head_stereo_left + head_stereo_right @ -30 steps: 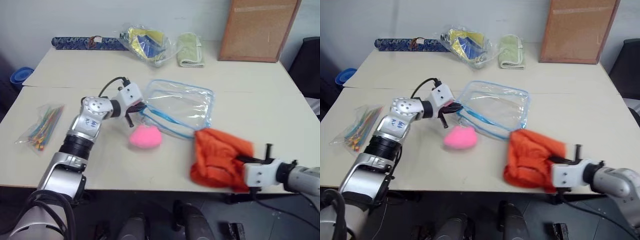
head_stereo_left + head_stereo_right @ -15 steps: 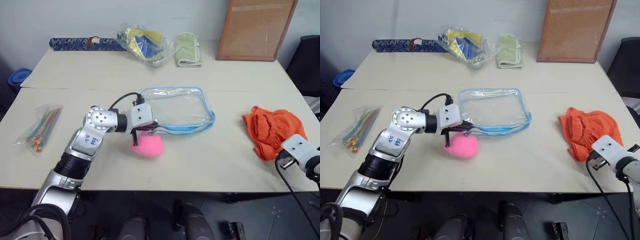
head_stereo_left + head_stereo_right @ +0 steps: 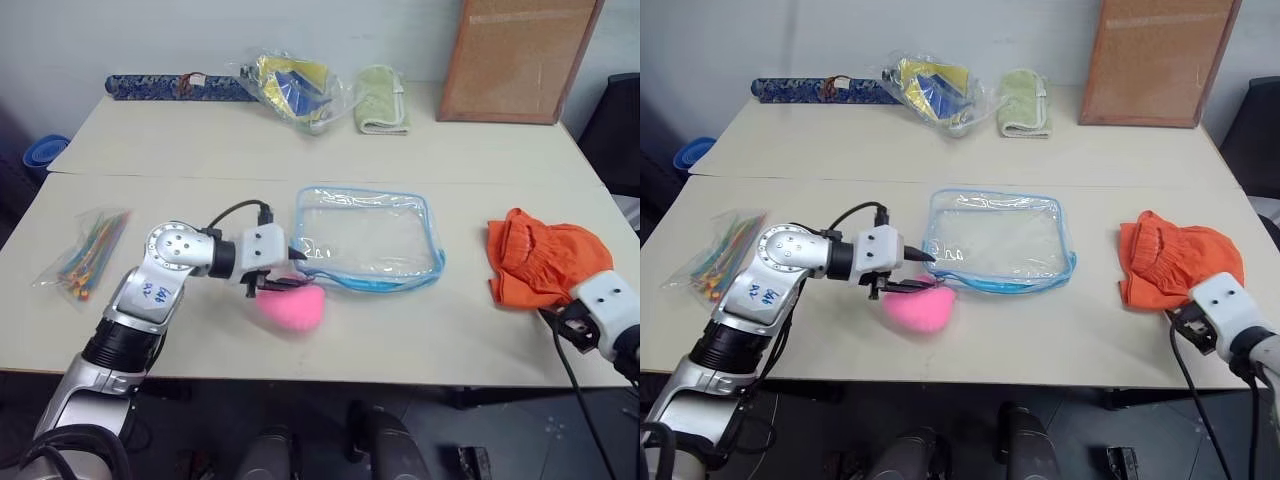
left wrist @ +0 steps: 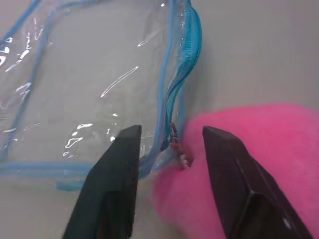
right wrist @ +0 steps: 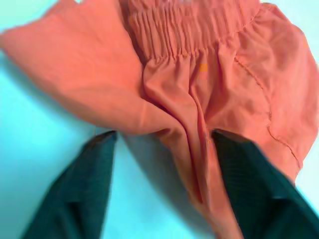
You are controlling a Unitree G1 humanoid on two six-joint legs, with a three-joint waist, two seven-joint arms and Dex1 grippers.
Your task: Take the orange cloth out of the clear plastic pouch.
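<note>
Beige surface (image 3: 200,380), two tables pushed together. Looks like the job's basically done: the orange cloth (image 3: 540,262), soft and gathered, lies crumpled right of the clear plastic pouch (image 3: 368,238), well apart. Right end effector (image 5: 159,184) is spread wide with cloth lying loose between its fingers. Left end effector (image 4: 169,164) gapes around the pouch's blue zipper corner, beside the fluffy pink heart (image 3: 290,308), gripping nothing.
</note>
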